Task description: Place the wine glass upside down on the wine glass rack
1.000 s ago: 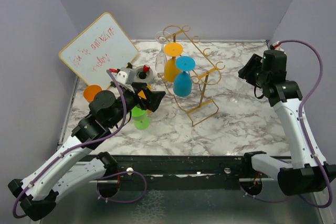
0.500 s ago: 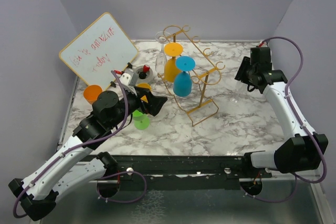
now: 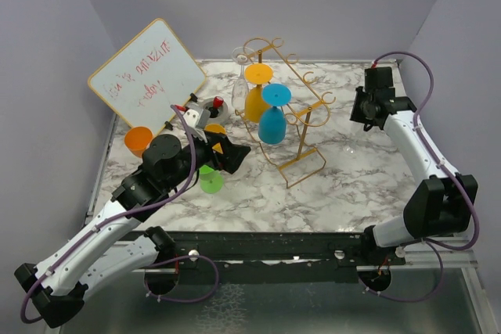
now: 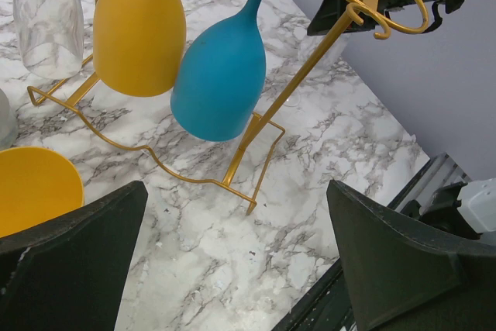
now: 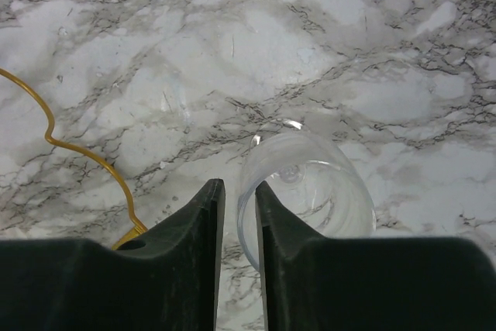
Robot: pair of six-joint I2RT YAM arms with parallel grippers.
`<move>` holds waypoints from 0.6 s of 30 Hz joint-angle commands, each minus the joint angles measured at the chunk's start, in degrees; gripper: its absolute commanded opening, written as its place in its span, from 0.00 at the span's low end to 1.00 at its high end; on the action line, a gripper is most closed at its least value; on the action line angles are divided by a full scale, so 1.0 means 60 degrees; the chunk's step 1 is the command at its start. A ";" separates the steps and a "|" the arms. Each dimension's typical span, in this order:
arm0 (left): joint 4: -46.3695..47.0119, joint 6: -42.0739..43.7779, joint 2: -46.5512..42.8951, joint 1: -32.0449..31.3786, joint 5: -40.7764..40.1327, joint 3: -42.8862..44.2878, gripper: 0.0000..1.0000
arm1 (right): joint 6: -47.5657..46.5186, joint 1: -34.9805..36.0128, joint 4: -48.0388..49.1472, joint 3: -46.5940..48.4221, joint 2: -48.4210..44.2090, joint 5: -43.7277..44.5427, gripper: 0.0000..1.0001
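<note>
The right gripper (image 5: 239, 191) has its two fingers drawn in to a narrow slit. The left wall of the wine glass (image 5: 310, 191) runs down into that slit, and the fingers are still closing on the rim. The glass is clear, and its mouth faces the wrist camera, with the stem showing faintly through the bowl. Beneath it is the marble table (image 3: 352, 185). In the top view this gripper sits toward the right rear of the table, and the glass is barely visible there (clear glass against pale marble).

The wine glass rack (image 3: 293, 115) stands near the middle of the table, to the left of the right gripper and apart from it. A curve of its gold base wire shows at the left of the right wrist view. Three glasses hang upside down on it: an orange glass (image 4: 138, 29), a blue glass (image 4: 221, 75) and a clear glass (image 4: 48, 17).

The left gripper (image 4: 236, 191) has its fingers spread wide with nothing between them, and it points at the rack's base. A green glass (image 3: 210, 181) stands just beside it. An orange cup (image 3: 138, 138) and a whiteboard (image 3: 147, 76) are at the left rear.
</note>
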 commanded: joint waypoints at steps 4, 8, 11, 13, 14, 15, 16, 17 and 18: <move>-0.0035 -0.0112 0.0021 0.0036 0.0131 0.0135 0.99 | -0.0289 0.0018 0.0023 0.0330 -0.0062 -0.0029 0.15; -0.0035 -0.0163 -0.0005 0.0037 0.0172 0.0250 0.99 | -0.0274 0.0018 -0.0077 0.0301 -0.0214 0.0043 0.01; -0.0035 -0.0247 -0.0073 0.0037 0.0199 0.0374 0.99 | -0.0153 0.0010 -0.0046 0.0243 -0.0497 -0.0006 0.01; -0.0021 -0.0306 -0.0118 0.0037 0.0199 0.0483 0.99 | -0.0035 0.0011 0.0021 0.0211 -0.0741 -0.0133 0.01; -0.0021 -0.0348 -0.0149 0.0037 0.0191 0.0556 0.99 | 0.0042 0.0012 0.0089 0.0198 -0.0896 -0.0205 0.01; -0.0021 -0.0407 -0.0163 0.0037 0.0202 0.0626 0.99 | 0.0118 0.0011 0.0167 0.0163 -0.1064 -0.0299 0.01; -0.0013 -0.0463 -0.0174 0.0037 0.0211 0.0704 0.99 | 0.0208 0.0010 0.0272 0.0121 -0.1246 -0.0407 0.01; 0.0001 -0.0527 -0.0180 0.0037 0.0225 0.0785 0.99 | 0.0290 0.0010 0.0412 0.0077 -0.1450 -0.0527 0.01; 0.0028 -0.0601 -0.0177 0.0037 0.0243 0.0865 0.99 | 0.0372 0.0012 0.0590 0.0009 -0.1679 -0.0678 0.01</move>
